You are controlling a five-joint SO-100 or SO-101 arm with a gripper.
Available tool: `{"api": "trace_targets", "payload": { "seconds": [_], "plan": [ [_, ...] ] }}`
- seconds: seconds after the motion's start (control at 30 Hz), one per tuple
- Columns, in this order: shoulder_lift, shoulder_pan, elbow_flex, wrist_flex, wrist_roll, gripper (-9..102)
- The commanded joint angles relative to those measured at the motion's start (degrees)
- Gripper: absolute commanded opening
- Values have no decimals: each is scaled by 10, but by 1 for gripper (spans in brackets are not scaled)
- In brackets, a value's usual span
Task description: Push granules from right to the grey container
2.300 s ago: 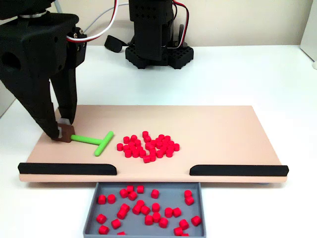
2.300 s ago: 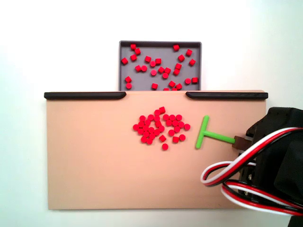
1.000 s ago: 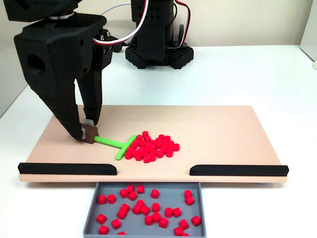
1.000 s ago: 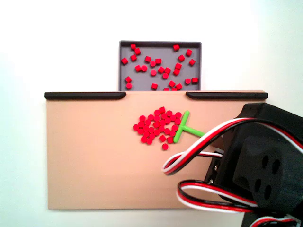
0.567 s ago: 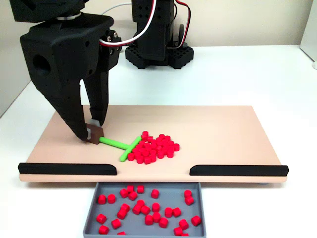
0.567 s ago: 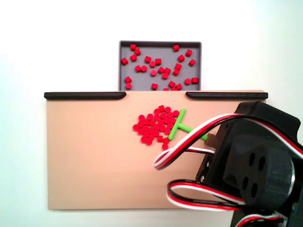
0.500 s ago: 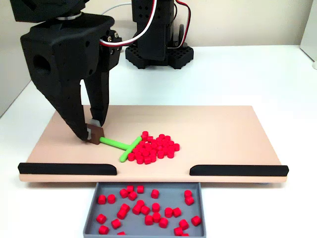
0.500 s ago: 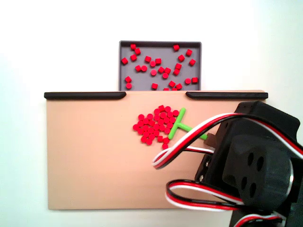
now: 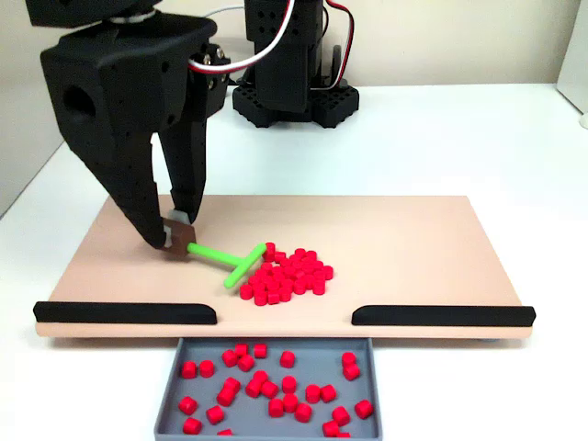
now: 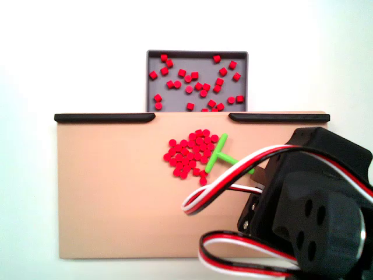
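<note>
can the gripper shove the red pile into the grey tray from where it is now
Not from here: the gripper holds the green pusher at the side of the granules, not behind them, though the gap between the black strips leaves the way to the grey container open.

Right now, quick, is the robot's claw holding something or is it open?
Gripper: closed, holding the end of the green T-shaped pusher stick, whose crossbar touches the granules.

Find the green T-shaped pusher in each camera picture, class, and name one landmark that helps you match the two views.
A fixed view: green pusher left of centre on the tan board, crossbar against the granules.
Another fixed view: green pusher right of centre, granules on its left.
Shared landmark: grey container at the gap in the board's black strips.
</note>
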Motion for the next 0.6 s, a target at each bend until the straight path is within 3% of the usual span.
{"api": "trace_targets", "payload": {
  "seconds": [0.0, 0.17, 0.57],
  "plan": [
    [61, 15, -2, 22, -4, 0],
    [116, 16, 4, 58, 73, 0],
    [349, -102, 203, 58, 555, 0]
  ]
}}
